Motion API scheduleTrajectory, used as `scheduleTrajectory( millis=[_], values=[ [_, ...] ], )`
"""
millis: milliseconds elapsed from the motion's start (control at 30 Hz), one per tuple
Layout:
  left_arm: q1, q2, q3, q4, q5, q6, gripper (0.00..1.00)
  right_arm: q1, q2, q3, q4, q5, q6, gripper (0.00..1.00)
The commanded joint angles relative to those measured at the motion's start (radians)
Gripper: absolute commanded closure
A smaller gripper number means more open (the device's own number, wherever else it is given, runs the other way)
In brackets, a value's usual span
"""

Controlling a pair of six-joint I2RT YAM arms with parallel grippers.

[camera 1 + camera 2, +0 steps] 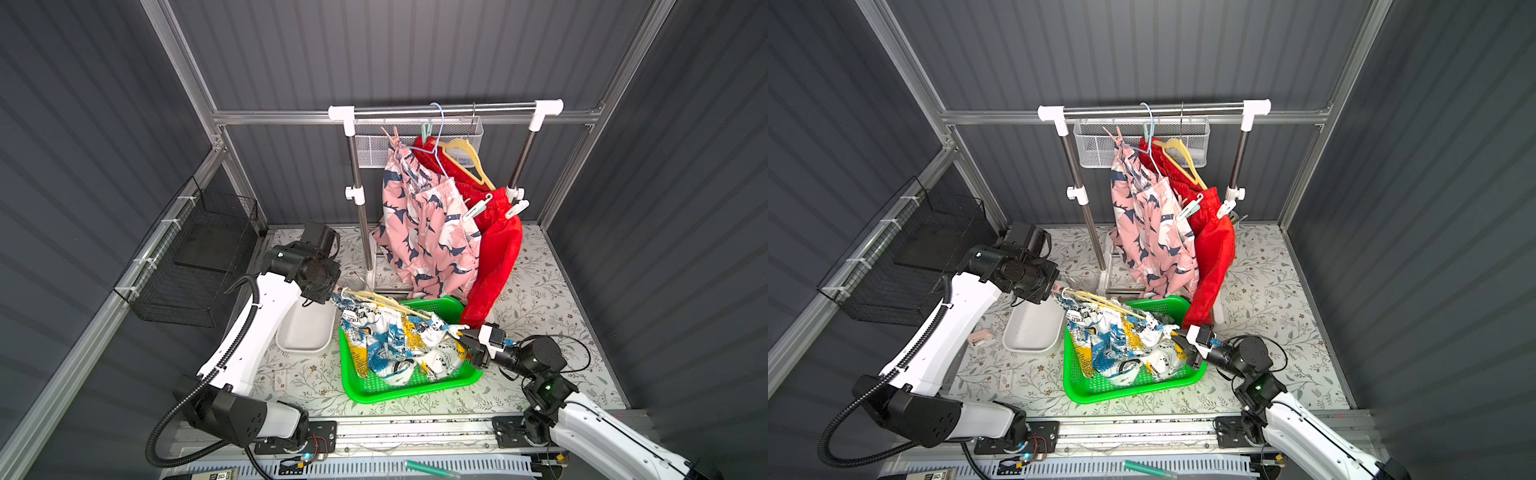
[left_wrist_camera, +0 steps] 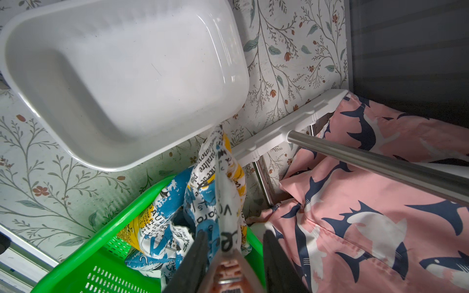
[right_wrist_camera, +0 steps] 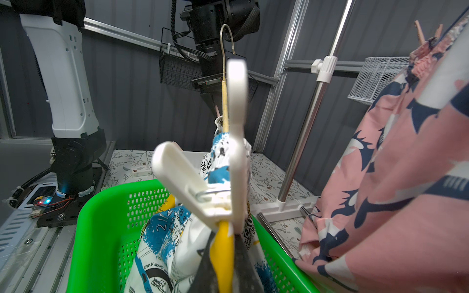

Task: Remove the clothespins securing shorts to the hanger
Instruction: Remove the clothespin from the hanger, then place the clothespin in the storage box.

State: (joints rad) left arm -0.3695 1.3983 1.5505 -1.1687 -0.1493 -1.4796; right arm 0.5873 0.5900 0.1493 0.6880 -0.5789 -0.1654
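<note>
The white shorts [image 1: 395, 340] with yellow-blue print hang on a pale yellow hanger [image 1: 382, 302] held slanted over the green basket. A pink clothespin [image 2: 229, 274] grips their upper end; my left gripper [image 2: 234, 236] straddles it, one finger touching, the other a little apart. A white clothespin [image 3: 228, 177] clips the lower end. Just below it my right gripper [image 3: 225, 241] is shut on the shorts' yellow cloth. In both top views pink shark-print shorts [image 1: 424, 232] and red shorts [image 1: 494, 257] hang on the rack, with a mint clothespin [image 1: 478, 208] and a white one [image 1: 515, 208] on them.
The green basket [image 1: 415, 390] sits mid-table with a white tub [image 1: 305, 336] to its left. The rack's steel pole [image 1: 361, 208] and white foot [image 2: 291, 121] stand close behind. A black wire basket [image 1: 199, 266] hangs on the left wall and a white mesh basket [image 1: 374, 145] on the back wall.
</note>
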Motion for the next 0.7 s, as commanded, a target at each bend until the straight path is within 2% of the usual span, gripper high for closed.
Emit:
scheduleTrajectory(
  millis=[0, 100, 333, 533, 667],
  values=[
    [0.009, -0.027, -0.004, -0.012, -0.051, -0.007, 0.69, 0.004, -0.009, -0.007, 0.073, 0.008, 0.000, 1.00],
    [0.009, -0.028, 0.005, -0.019, -0.071, 0.001, 0.75, 0.005, -0.008, -0.007, 0.072, 0.009, -0.002, 1.00],
    [0.009, -0.027, 0.042, -0.049, -0.122, 0.018, 0.79, 0.005, -0.003, -0.007, 0.072, 0.015, 0.000, 1.00],
    [0.009, -0.020, 0.108, -0.110, -0.244, 0.076, 0.79, 0.004, -0.002, -0.007, 0.066, 0.025, 0.004, 1.00],
    [0.009, -0.021, 0.095, -0.128, -0.318, 0.119, 0.79, 0.004, -0.001, -0.005, 0.064, 0.034, 0.006, 1.00]
  ],
)
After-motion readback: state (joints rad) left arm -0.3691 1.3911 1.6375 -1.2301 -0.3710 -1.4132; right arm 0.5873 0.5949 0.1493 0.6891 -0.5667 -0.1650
